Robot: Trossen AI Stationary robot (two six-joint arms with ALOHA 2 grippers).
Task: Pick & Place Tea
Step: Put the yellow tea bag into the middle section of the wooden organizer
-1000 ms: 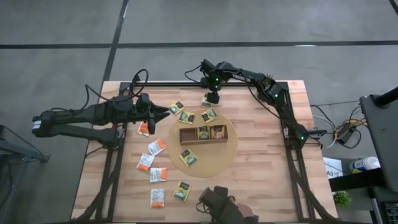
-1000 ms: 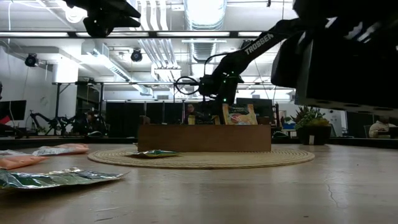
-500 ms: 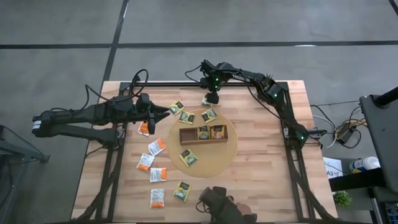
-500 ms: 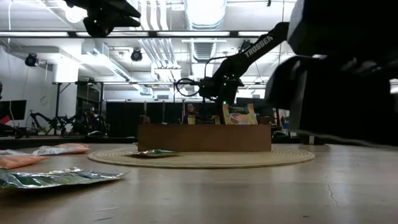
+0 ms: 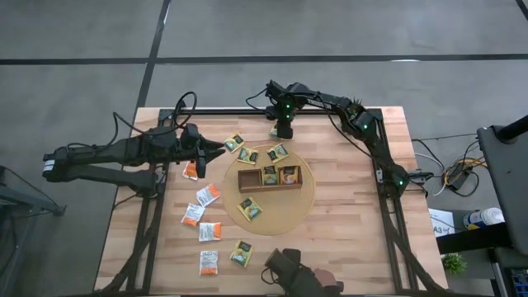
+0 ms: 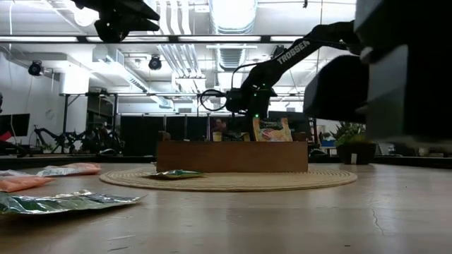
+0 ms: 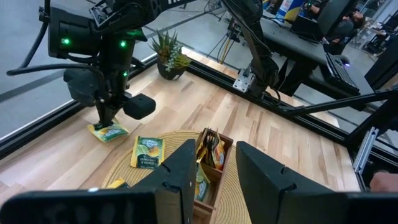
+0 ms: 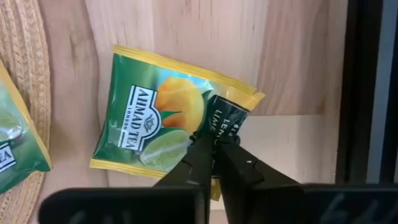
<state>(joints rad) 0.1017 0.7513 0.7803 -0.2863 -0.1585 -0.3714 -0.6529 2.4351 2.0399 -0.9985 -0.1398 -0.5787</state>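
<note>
**Right gripper pinched on a sachet at the table's far edge**

The right gripper [image 8: 214, 163] is down at the far edge of the table [image 5: 346, 247], about midway along it, just beyond the round woven mat [image 5: 307, 206]. Its two fingers are drawn together on a yellow-green lemon-and-lime tea sachet [image 8: 168, 118], nipping the sachet's edge where the dark label sits. The sachet lies flat on the bare wood, just off the mat's rim.

The left gripper [image 7: 211, 180] hangs above the table's left side near the mat, its fingers partly apart with nothing between them.

The wooden tray [image 5: 269, 178] sits in the middle of the mat, with sachets standing in its middle and right compartments. Other yellow-green sachets lie around it: three by the mat's far rim [image 5: 247, 154], one on the mat toward the near side [image 5: 250, 209], one on the wood near the near edge [image 5: 241, 252]. Orange sachets [image 5: 211, 231] are scattered across the left half of the table.
</note>
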